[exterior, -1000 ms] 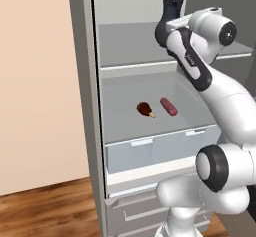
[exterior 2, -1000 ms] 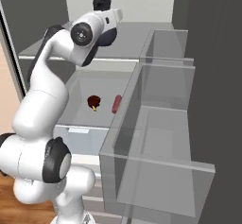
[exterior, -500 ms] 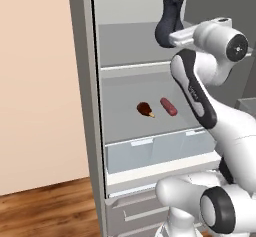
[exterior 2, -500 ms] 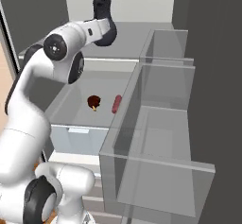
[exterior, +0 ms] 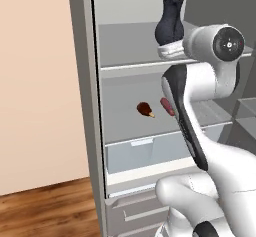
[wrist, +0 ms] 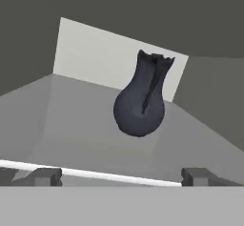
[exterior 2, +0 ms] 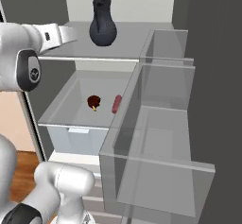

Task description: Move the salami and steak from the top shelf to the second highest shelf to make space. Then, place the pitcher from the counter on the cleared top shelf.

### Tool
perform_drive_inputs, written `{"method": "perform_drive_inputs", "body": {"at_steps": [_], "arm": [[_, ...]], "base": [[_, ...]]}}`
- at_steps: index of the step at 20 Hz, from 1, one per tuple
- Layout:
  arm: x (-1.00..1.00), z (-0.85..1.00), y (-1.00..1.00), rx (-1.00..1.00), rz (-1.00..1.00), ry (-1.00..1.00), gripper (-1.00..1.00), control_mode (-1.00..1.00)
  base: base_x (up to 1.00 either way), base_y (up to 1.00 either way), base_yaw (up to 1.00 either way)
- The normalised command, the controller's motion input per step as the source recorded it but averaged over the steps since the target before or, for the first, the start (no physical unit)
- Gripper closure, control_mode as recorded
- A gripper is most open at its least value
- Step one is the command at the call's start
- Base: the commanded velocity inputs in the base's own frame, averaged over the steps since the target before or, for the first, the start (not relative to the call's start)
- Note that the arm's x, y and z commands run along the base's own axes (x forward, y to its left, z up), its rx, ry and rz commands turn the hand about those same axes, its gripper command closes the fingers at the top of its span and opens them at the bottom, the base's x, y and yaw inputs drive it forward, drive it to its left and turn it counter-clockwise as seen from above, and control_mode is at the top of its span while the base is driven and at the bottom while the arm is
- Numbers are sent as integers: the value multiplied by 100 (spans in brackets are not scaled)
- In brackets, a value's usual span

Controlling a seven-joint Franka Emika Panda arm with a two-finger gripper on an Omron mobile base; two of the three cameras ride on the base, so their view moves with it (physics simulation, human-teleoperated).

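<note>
Open fridge: translucent bluish drawer front (exterior: 145, 151) under the lower panel, clear door bins (exterior 2: 156, 138) on the right side, wood floor (exterior: 50, 208) below. Dark navy vase-like pitcher (wrist: 141, 96) stands upright on the wide flat grey top shelf (exterior 2: 127, 31), nothing beside it. Small dark reddish-brown steak chunk (exterior 2: 94, 102) and pinkish-red salami log (exterior 2: 116, 104) lie side by side, slightly apart, on the grey second highest shelf (exterior 2: 80, 88). Two-finger gripper (wrist: 119, 175) spread wide, empty, at the shelf's front rim, clear of the pitcher.
</note>
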Motion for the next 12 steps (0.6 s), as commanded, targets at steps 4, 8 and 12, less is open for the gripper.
{"method": "perform_drive_inputs", "body": {"at_steps": [4,8,12], "arm": [[-100,-16,61,-3,-10,15,-100,-100],[-98,-60,60,-9,-8,11,-100,-100],[-62,-93,44,-9,-3,10,-100,-100]], "base": [[0,0,0],[0,0,0],[0,0,0]]}}
